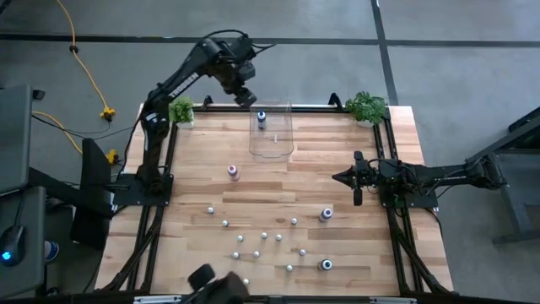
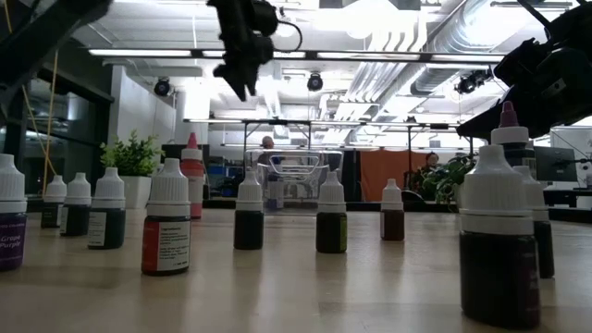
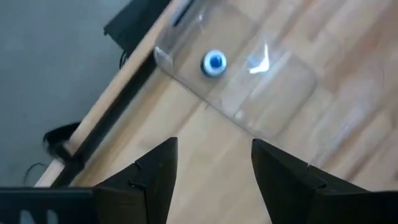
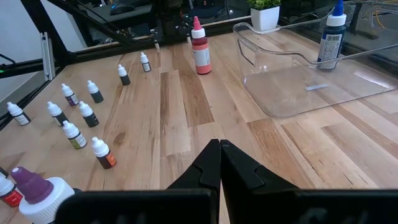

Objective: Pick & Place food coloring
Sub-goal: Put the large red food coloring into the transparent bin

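Two dark fingers (image 3: 155, 180) of the left gripper (image 1: 245, 97) are seen apart w/ nothing between them, hovering above the back edge of the table (image 1: 337, 253), just beside the clear bin (image 1: 272, 135). One blue-capped bottle (image 1: 261, 118) is seen upright inside the bin, at its far end. Bin walls are hard to make out in the high view; only glare marks its edges.

Right gripper (image 1: 340, 178) is held low near the table's right side, fingers pressed together, nothing held.

Remaining food coloring is left on the table: a pink-capped red bottle (image 1: 234, 172) left of centre, a purple-capped bottle (image 1: 326, 214) and a dark one (image 1: 326, 265) toward the front right, and approx. a dozen tiny white-capped bottles (image 1: 264, 236) scattered across the front half. Exact count cannot be told; some are mere dots in the high view. Labels are mostly unreadable. Two small green plants (image 1: 365, 107) are noted at the back corners. At the front edge a dark object (image 1: 211, 285) is cut off; identity cannot be told.
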Motion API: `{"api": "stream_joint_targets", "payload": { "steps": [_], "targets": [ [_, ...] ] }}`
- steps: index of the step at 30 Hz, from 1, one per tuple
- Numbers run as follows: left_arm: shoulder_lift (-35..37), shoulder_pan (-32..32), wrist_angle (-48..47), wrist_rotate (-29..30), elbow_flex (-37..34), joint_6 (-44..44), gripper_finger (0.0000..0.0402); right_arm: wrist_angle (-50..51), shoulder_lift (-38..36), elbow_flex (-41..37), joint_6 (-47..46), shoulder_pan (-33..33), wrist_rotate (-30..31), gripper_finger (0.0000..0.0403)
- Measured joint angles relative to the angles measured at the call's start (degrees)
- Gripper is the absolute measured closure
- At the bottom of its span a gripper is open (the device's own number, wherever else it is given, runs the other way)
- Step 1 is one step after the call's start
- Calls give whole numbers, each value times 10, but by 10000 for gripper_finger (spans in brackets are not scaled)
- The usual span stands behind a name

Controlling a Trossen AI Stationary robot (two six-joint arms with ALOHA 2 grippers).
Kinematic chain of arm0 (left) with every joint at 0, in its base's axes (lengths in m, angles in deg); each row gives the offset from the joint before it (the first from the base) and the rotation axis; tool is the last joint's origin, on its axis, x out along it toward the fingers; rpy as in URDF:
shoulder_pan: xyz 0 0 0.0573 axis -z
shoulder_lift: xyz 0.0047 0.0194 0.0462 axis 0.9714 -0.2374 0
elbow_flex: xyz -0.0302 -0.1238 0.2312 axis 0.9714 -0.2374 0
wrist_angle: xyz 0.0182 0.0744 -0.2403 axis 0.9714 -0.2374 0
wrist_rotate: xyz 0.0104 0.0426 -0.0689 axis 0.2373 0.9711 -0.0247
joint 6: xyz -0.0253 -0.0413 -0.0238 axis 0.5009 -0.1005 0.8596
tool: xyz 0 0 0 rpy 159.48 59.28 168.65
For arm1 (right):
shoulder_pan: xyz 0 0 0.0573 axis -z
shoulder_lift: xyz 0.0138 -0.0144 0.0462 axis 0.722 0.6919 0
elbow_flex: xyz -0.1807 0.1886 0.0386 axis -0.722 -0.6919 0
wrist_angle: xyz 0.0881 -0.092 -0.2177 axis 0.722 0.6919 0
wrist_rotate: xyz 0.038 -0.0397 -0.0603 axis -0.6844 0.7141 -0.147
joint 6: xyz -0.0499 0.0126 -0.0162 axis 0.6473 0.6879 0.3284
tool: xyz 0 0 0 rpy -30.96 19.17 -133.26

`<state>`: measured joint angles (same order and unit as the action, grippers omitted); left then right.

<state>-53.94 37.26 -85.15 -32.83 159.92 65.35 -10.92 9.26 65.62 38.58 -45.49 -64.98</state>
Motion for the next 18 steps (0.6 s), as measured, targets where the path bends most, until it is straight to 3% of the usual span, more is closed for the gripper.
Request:
{"api": "stream_joint_targets", "payload": {
  "steps": [6, 12, 18],
  "targets": [
    [68, 0, 5, -72, -13, -44, 208, 0, 0, 0, 0, 0, 0, 402],
    [120, 0, 5, -86, -14, -36, 209, 0, 0, 0, 0, 0, 0, 402],
    [196, 1, 6, -137, -89, -18, 209, 0, 0, 0, 0, 0, 0, 402]
  ]
}}
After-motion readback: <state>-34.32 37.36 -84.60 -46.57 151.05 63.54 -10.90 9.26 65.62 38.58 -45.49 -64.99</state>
